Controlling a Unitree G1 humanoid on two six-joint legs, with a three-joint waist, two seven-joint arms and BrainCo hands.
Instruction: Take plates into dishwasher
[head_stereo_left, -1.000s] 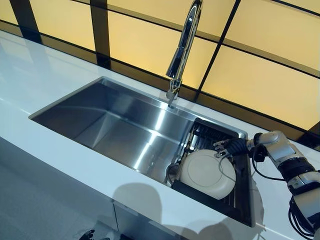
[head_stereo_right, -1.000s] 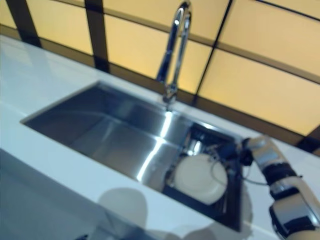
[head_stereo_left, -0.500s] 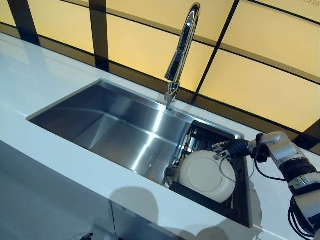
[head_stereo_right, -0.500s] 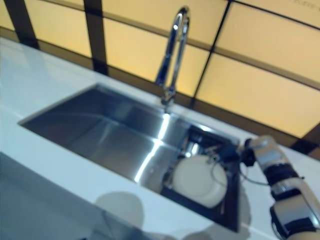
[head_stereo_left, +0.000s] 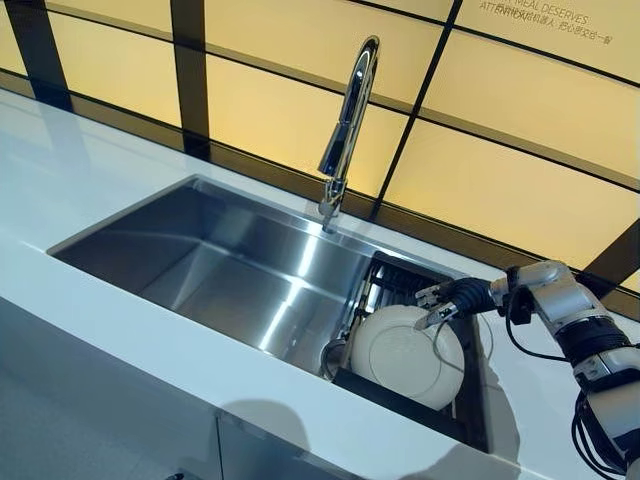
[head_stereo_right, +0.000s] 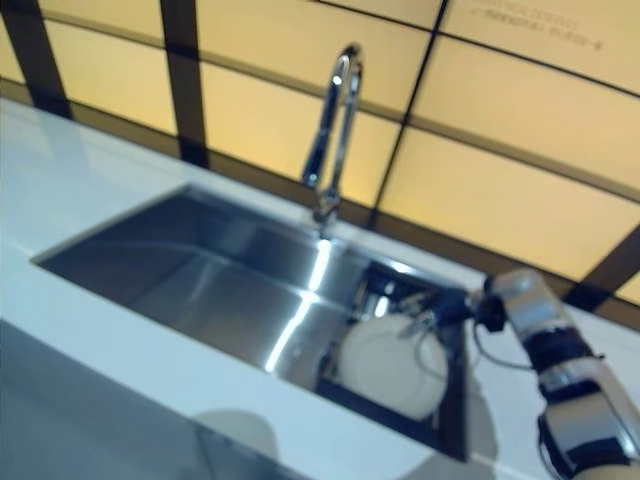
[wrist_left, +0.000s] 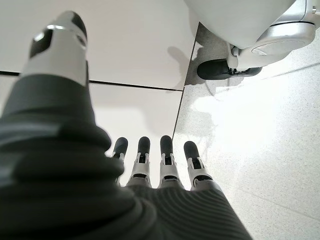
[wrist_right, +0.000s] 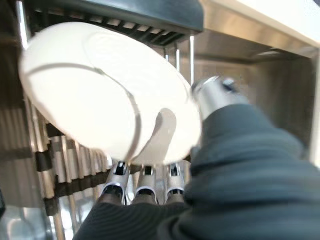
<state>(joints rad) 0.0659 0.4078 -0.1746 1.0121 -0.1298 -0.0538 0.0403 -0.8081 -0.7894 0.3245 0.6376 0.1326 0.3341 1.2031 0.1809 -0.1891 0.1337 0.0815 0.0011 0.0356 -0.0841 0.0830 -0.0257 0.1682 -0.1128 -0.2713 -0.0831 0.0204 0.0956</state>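
Surroundings: a steel sink (head_stereo_left: 200, 255) is set into a white counter (head_stereo_left: 120, 340); a chrome tap (head_stereo_left: 345, 125) rises at the sink's back edge, in front of yellow wall panels (head_stereo_left: 280, 100) divided by dark strips.
Rack: a dark rack (head_stereo_left: 470, 400) is fitted into the right end of the sink, with upright wires and a slatted floor seen behind the plate in the right wrist view.
Obstacles: the rack's wires and its dark front bar stand close around the plate; a rounded metal item just beside the plate's lower left edge cannot be identified.
Plate: a white plate (head_stereo_left: 407, 355) is seen in the rack at the sink's right end, just right of the tap's line.
Plate orientation: it is tilted, propped on edge, one broad round face turned up toward the head camera; being round, no long axis can be given.
Right hand: the right hand (head_stereo_left: 455, 298) is held at the plate's upper right rim; in its wrist view the fingers (wrist_right: 145, 177) pass behind the plate and the thumb lies beside the rim, but a closed grasp cannot be told.
Left hand: the left hand (wrist_left: 150, 170) is shown only in its wrist view, fingers straight and released, over a pale floor (wrist_left: 270, 130).
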